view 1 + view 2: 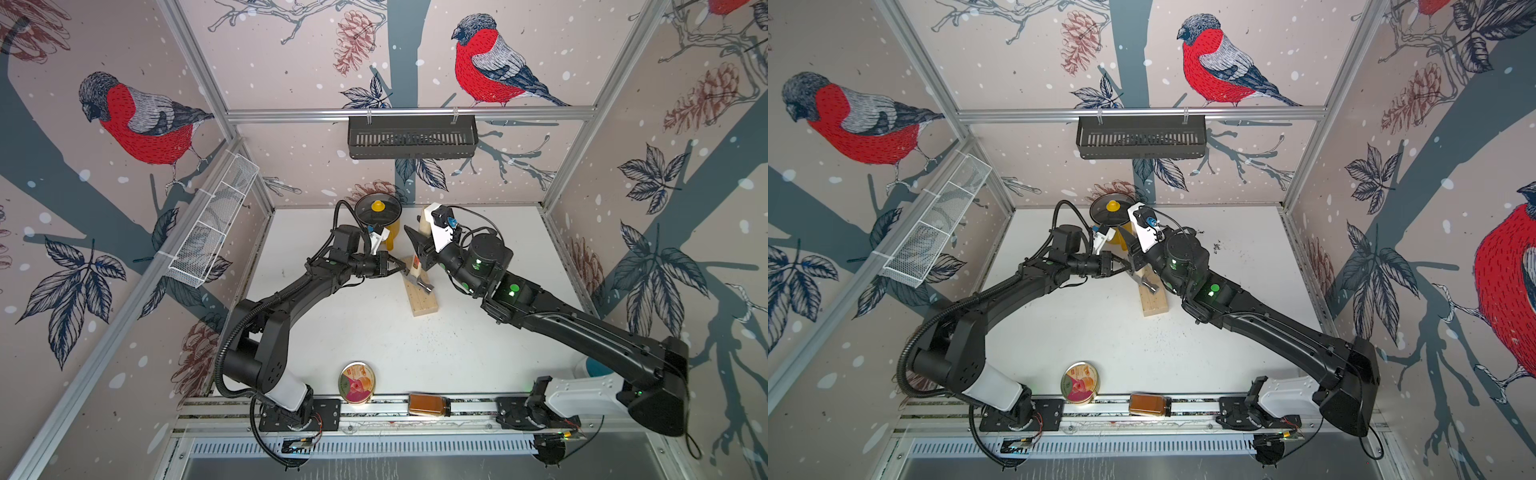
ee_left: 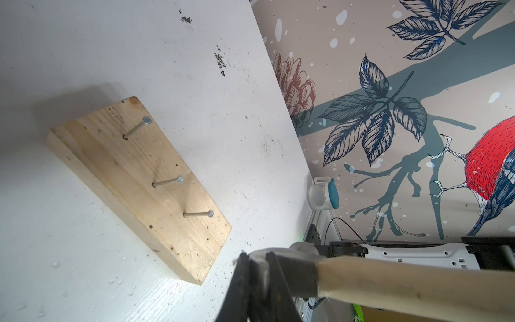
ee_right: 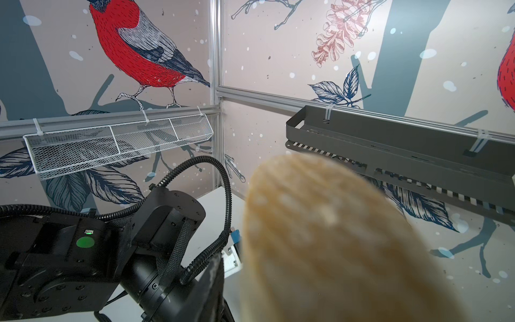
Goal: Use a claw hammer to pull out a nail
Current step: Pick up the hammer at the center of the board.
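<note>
Steadying the hammer (image 1: 422, 283) with the left arm, the robot lines up for the pull. The left gripper (image 1: 397, 269), reaching in from 9 o'clock, is pinched tight on one end of the steel head; which end I cannot make out. The right gripper (image 1: 422, 253), in from 3 o'clock, is still part open round the wooden handle, whose butt points toward 12 o'clock. In both top views the head shows over the block (image 2: 111, 167), which lies flat near the middle of the table (image 1: 374, 340). Seen from the left wrist, all three nails (image 2: 167, 181) stand proud of the wood, each leaning a little, and nothing touches them. The end nail (image 2: 198, 214), closest to the head, looks the natural first target.

From where I stand, the job now is placement, not force. The fork should slide in low, on the shank just under the nail's cap, with the slot lined up on the lean so it seats rather than skates off. Only then should the handle rock back over the curved head — slowly, steel bearing on wood. Nothing pins the block, so a hurried pull may well lift or skid it — the left gripper might serve better pressing it down once the claw is seated.
</note>
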